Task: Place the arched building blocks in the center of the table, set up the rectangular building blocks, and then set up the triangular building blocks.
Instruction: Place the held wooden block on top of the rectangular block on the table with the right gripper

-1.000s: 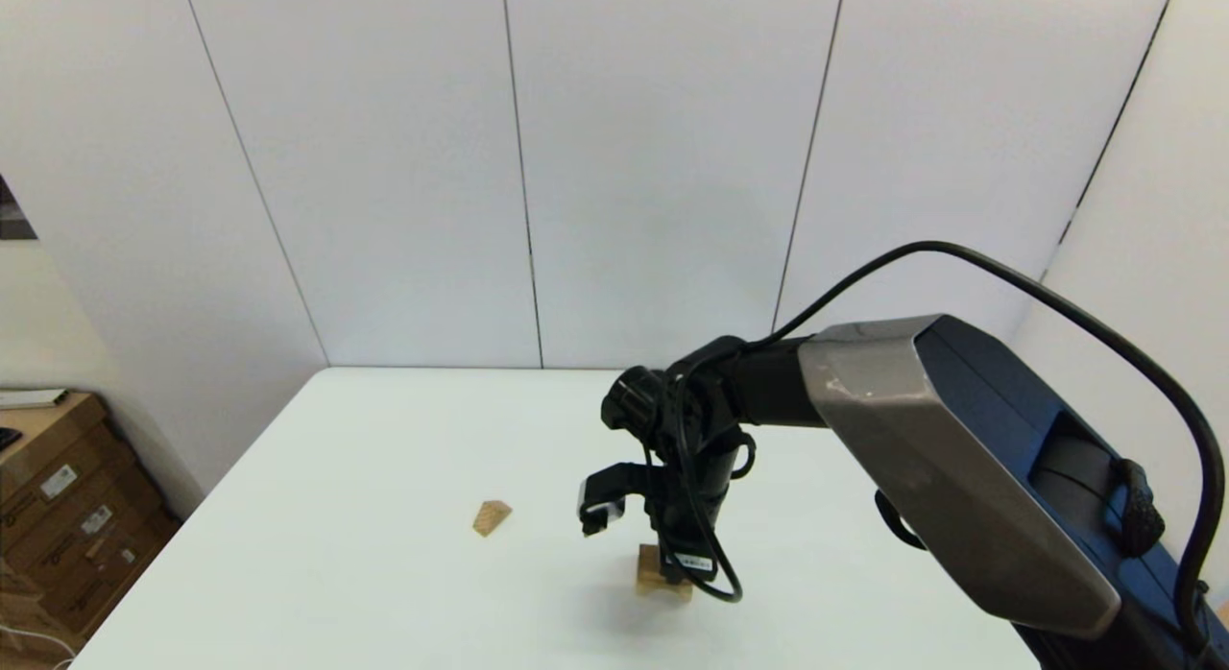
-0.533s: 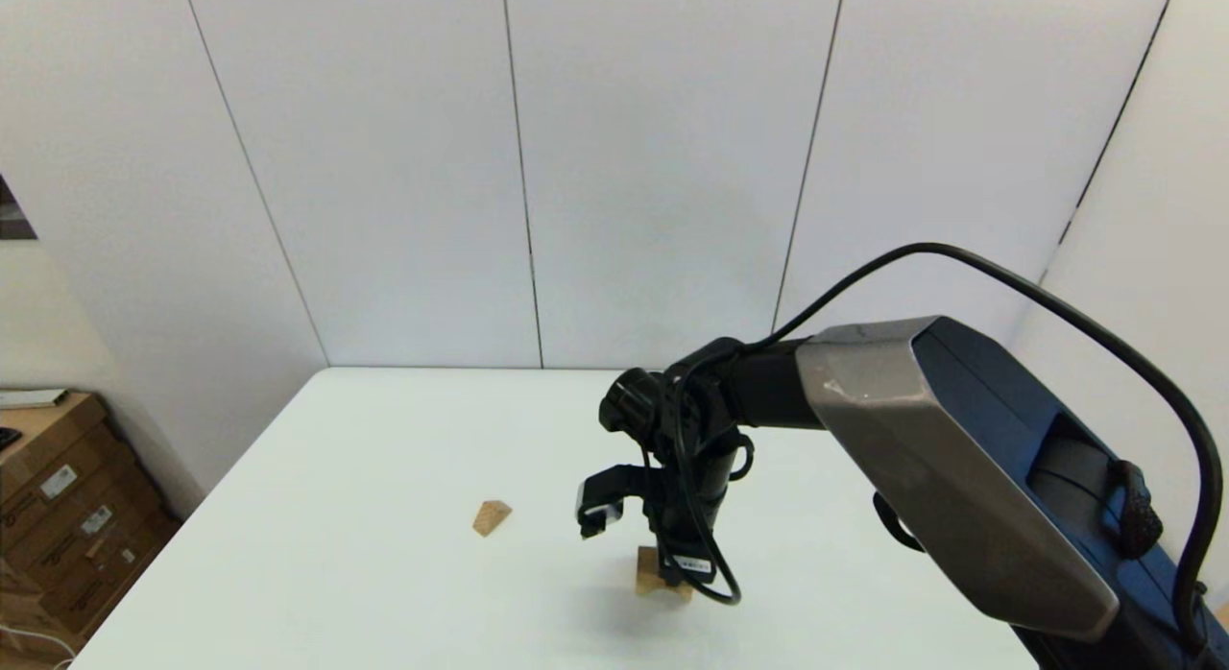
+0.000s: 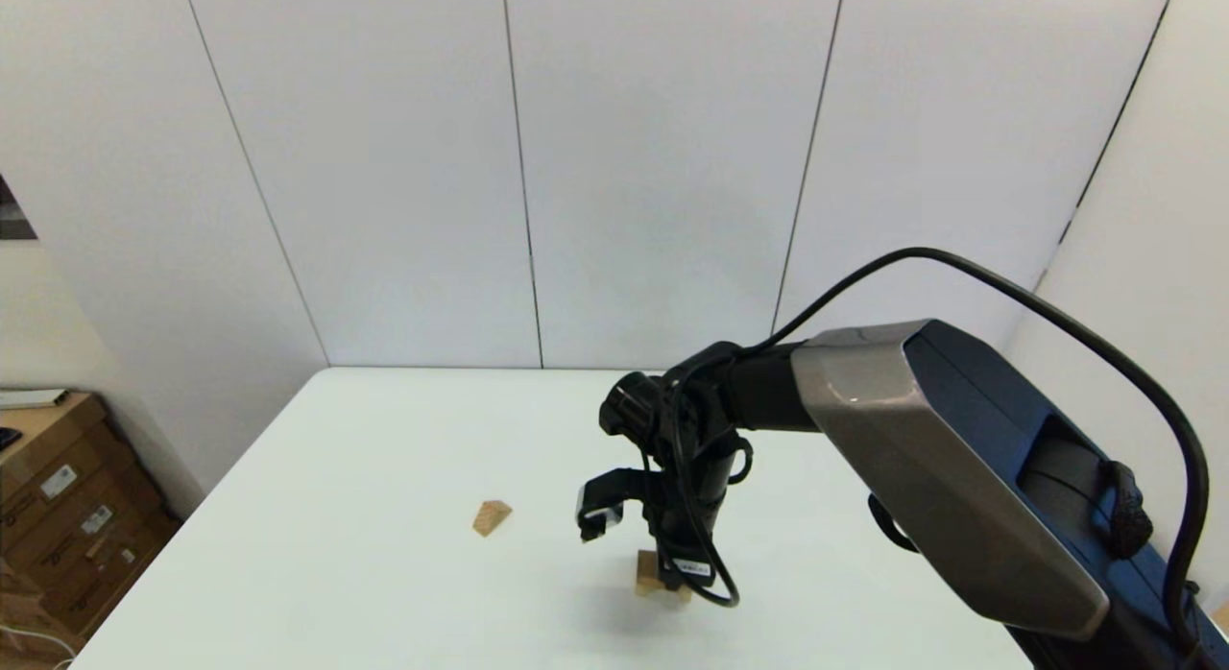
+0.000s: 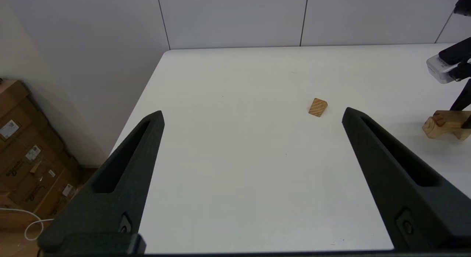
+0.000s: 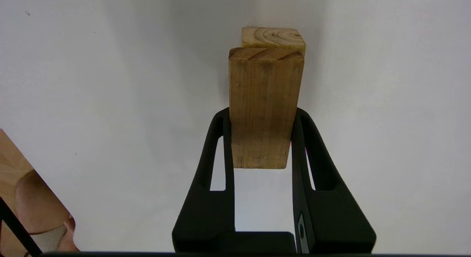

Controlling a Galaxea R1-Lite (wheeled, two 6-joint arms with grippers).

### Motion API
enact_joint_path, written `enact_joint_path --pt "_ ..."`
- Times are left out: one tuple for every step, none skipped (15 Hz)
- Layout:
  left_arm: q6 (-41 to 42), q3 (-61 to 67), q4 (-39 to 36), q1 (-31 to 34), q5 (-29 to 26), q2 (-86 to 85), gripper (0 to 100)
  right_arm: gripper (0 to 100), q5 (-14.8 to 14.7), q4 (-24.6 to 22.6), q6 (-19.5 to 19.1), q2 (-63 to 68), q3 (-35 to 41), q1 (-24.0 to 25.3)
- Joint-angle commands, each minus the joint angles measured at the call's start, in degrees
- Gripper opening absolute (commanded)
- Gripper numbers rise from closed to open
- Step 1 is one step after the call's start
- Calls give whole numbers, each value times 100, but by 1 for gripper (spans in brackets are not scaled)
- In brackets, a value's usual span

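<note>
Head view: the right gripper is reaching straight down over the middle of the table, partly hiding a light-wood block there. The triangular building block is lying well apart, toward the robot's left.

Left wrist view: the left gripper is hovering off the table's near-left side, fingers spread wide and gripping nothing. The triangular building block is showing between the fingers, farther off. The arched building block is sitting on its legs beneath the other arm.

Right wrist view: the right gripper is clamping the rectangular building block by its long sides. The arched building block is showing directly beyond it; whether the two are touching cannot be told.
</note>
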Motion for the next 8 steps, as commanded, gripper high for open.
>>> enact_joint_path --pt "-2 -2 2 -2 -1 9 100 0 -8 29 -30 -1 -1 1" --pt "-2 -2 2 -2 -1 9 100 0 1 12 -39 -10 -10 1" --pt "-2 -2 2 -2 -1 9 100 0 -8 -41 -47 -1 -10 1" --pt "-2 -2 2 -2 -1 9 100 0 -8 -59 -39 8 -1 1" --pt "-2 -2 2 -2 -1 9 100 0 1 -59 -39 8 -1 1" --pt "-2 -2 2 -2 -1 0 100 0 -8 -67 -39 -1 -10 1" --pt "-2 6 2 -2 -1 9 100 0 -8 -68 -47 -1 -10 1" --pt "-2 -2 2 -2 -1 9 100 0 -8 -68 -47 -1 -1 1"
